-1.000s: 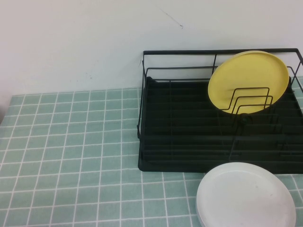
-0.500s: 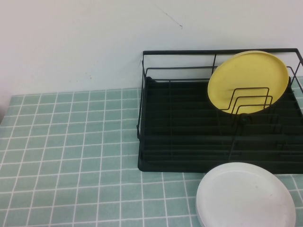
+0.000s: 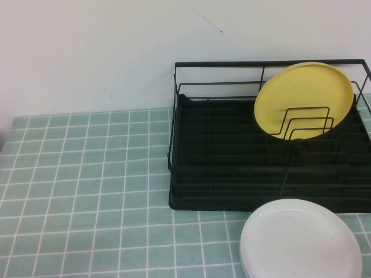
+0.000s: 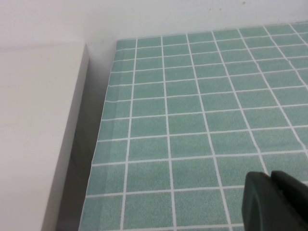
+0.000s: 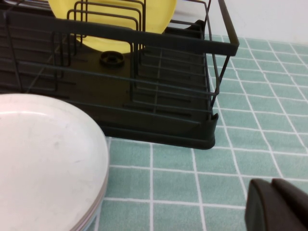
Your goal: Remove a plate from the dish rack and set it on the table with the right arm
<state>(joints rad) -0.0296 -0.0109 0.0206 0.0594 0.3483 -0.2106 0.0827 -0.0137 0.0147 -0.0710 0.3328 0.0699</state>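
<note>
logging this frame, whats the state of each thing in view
yellow plate: standing on edge in the dividers, not gripped
dish rack: on the table, holds only that plate
white plate: lying flat in front of the rack
left pincer: above bare tiles, holds nothing
right pincer: near the white plate, holds nothing

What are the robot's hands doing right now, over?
Left hand shut, low over bare table. Right hand shut, by the white plate. Yellow plate upright in rack, untouched.

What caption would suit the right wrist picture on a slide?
Right end effector low over the table, beside the white plate; yellow plate upright in the dish rack.
</note>
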